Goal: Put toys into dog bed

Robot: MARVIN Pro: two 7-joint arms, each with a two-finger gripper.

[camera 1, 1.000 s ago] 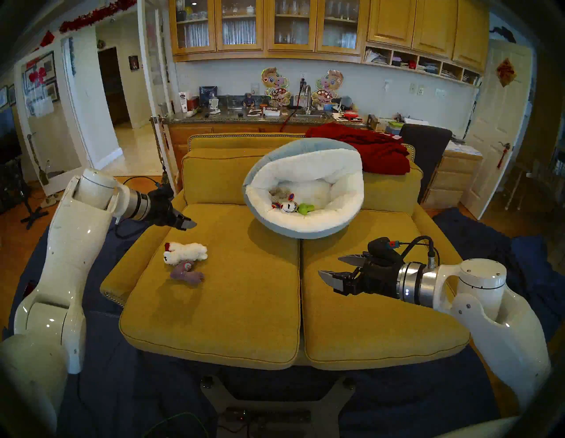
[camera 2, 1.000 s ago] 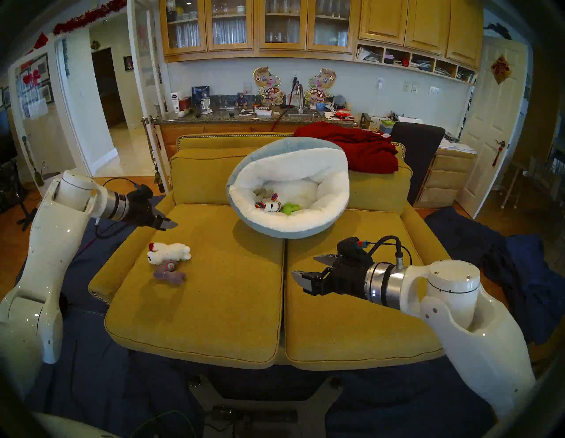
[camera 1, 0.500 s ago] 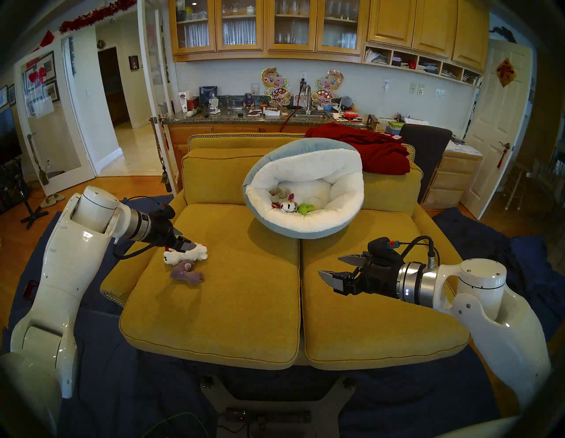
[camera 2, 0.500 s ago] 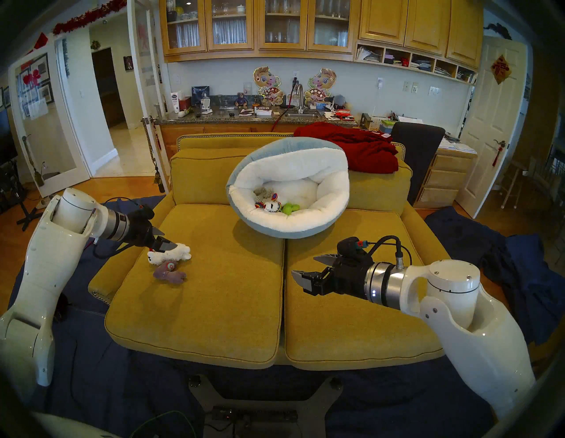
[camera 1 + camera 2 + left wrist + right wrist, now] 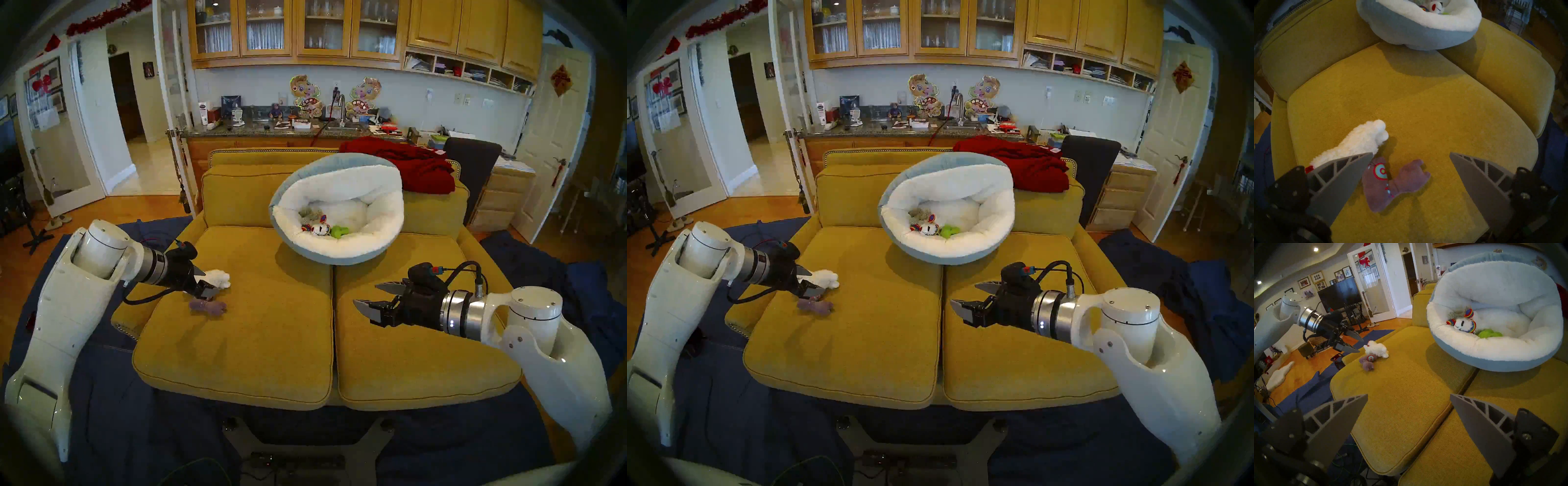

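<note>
The left gripper (image 5: pixel 1409 155), jaws spread, hovers over the purple-grey plush (image 5: pixel 1388 183); it should straddle the body, apparently clear of the white lamb (image 5: pixel 1359 142).

A home: mustard sofa (image 5: pixel 237 322), kitchen cabinets (image 5: pixel 291 30), framed family photos (image 5: pixel 1316 277).

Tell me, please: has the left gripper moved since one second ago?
Yes. In the head view the left gripper has come down and nearer, from above the white lamb to open jaws over the purple-grey plush on the sofa cushion.
</note>
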